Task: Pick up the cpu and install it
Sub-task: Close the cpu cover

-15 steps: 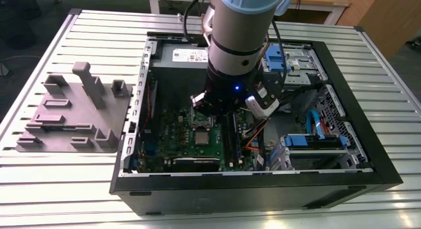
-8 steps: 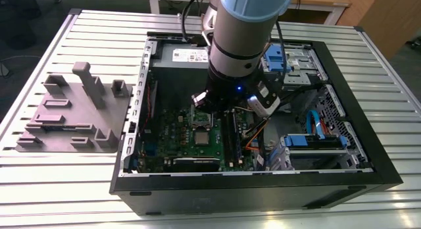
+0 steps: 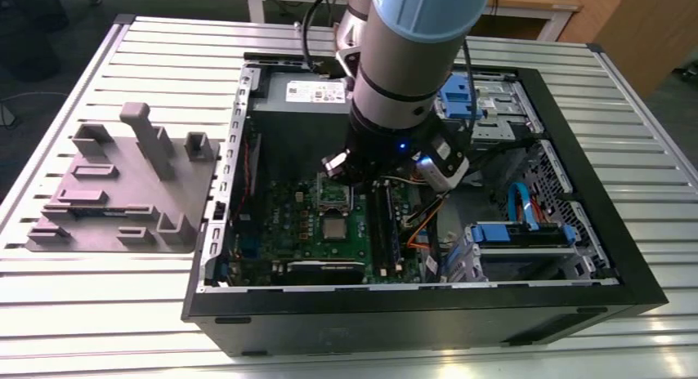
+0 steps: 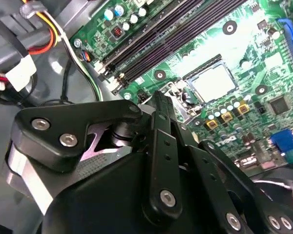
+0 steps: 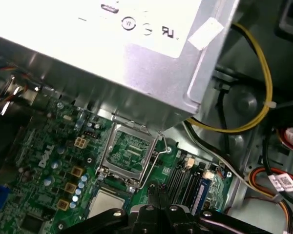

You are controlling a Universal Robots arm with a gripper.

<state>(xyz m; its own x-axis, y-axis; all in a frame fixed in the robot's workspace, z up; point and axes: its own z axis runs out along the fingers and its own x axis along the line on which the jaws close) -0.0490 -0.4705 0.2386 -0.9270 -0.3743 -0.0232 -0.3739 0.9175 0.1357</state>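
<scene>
Pincer (image 5: 157, 189) closed, empty, near cpu (image 5: 105, 204) (in open socket (image 5: 127, 155)); grey box (image 5: 112, 58) close.

The table (image 3: 109, 314) is a silver metal top made of long ribbed slats. Two things lie directly on it. A black open computer case (image 3: 436, 318) stands around the pincer (image 3: 377, 183), its walls closing it in on all sides. A flat grey plate (image 3: 120, 191) with several upright blocks (image 3: 147, 138) lies well apart from the pincer, toward the exterior view's left, outside the case and just beside its wall; whether plate and case touch I cannot tell. Bare slats show past the case on every side of the pincer.
</scene>
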